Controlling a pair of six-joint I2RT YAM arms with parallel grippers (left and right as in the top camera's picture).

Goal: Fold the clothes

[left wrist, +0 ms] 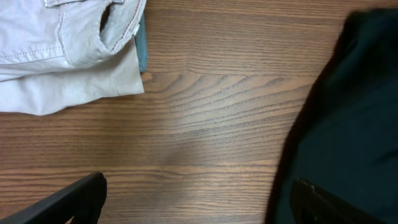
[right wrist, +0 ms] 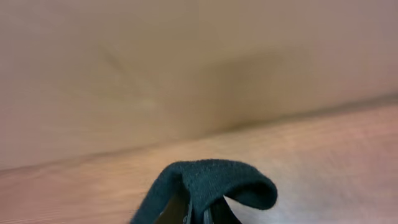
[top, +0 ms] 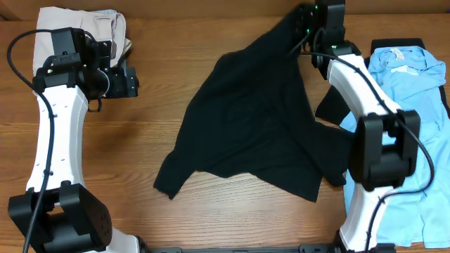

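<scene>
Overhead: the black shirt [top: 253, 126] is lying rumpled across the middle of the table [top: 176, 49], reaching up to its far edge. There the right gripper [top: 306, 28] is pinching one corner. The left gripper [top: 132, 81] is hovering released over bare wood beside the beige trousers [top: 84, 21] at the far left corner. A light-blue T-shirt is lying along the right edge.

Left wrist: its fingers [left wrist: 68, 202] are standing wide apart, with the shirt's edge just to their right.

Right wrist: the jaws are clenching a fold of black cloth.

Spreading would probably go best with a firm pinch, a slow pull, and the left gripper taking an opposite corner.
</scene>
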